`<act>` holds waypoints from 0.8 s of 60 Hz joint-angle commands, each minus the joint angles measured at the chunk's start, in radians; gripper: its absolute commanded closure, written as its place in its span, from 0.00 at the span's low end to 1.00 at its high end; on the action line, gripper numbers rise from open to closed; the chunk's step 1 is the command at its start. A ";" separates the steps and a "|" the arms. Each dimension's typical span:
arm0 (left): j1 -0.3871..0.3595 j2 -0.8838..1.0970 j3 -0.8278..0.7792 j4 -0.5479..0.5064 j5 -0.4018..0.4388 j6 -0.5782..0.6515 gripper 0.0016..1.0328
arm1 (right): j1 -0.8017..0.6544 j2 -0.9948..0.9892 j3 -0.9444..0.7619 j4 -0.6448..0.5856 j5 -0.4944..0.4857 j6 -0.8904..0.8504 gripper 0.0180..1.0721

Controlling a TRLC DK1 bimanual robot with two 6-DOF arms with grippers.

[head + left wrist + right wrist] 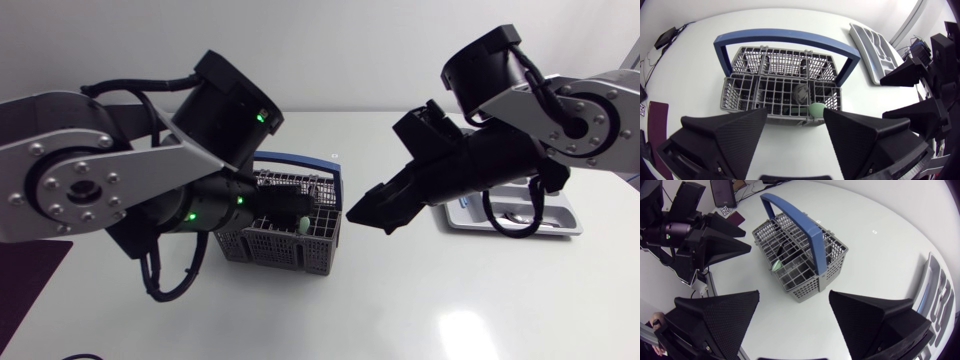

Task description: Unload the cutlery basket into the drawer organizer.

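Observation:
The grey cutlery basket (285,238) with a blue arched handle (785,40) stands mid-table. A green-handled utensil (816,108) sticks up from one of its compartments, next to a metal piece (801,92). My left gripper (795,117) hovers open just above the basket, its fingers straddling the compartment row with the green handle; nothing is gripped. My right gripper (795,297) hangs open in the air beside the basket's end, a little short of it, and holds nothing. The grey drawer organizer (560,218) lies on the right, partly hidden under my right arm.
Bare white tabletop surrounds the basket (800,260). My left gripper is over the basket and my right one beside its end, with the left gripper (715,235) opposite the right one. A dark mat (25,275) lies at the table's left edge.

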 commanded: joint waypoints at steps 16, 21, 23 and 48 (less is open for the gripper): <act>0.082 -0.101 -0.089 0.020 0.137 0.167 0.22 | 0.083 0.064 0.076 -0.017 -0.017 0.026 0.04; 0.109 -0.130 -0.107 0.022 0.177 0.205 0.22 | 0.090 0.093 0.082 -0.023 -0.018 0.026 0.07; 0.122 -0.139 -0.113 0.023 0.192 0.218 0.22 | 0.092 0.099 0.082 -0.023 -0.018 0.029 0.08; 0.241 -0.190 -0.221 0.097 0.358 0.351 0.22 | 0.167 0.164 0.135 -0.026 0.059 0.085 0.08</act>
